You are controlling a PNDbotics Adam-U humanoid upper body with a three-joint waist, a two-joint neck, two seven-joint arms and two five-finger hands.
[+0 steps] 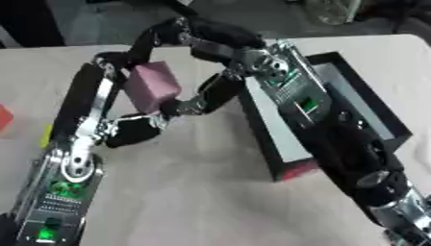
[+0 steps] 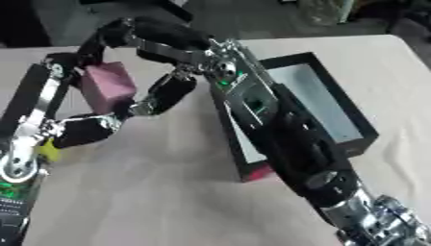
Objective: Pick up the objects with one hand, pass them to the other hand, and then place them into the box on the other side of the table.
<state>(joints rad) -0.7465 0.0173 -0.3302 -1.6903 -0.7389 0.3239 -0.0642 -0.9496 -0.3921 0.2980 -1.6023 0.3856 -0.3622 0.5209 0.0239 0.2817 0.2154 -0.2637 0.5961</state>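
A pink block [image 1: 151, 85] is held above the table at upper left of centre, between both hands. My left hand [image 1: 88, 98] comes up from the lower left; its long fingers lie along the block's left side and its thumb curls under it. My right hand [image 1: 221, 39] reaches across from the lower right, with fingers curled over the block's top and the thumb against its lower right corner. The black box [image 2: 324, 96] with a pale inside lies on the right, partly hidden by my right forearm.
A red thing [image 1: 4, 117] and a yellow thing [image 1: 46, 135] lie at the left edge of the table. A small pink-red piece [image 1: 299, 169] shows at the box's near corner. Bare tabletop [image 1: 202, 192] lies between my arms.
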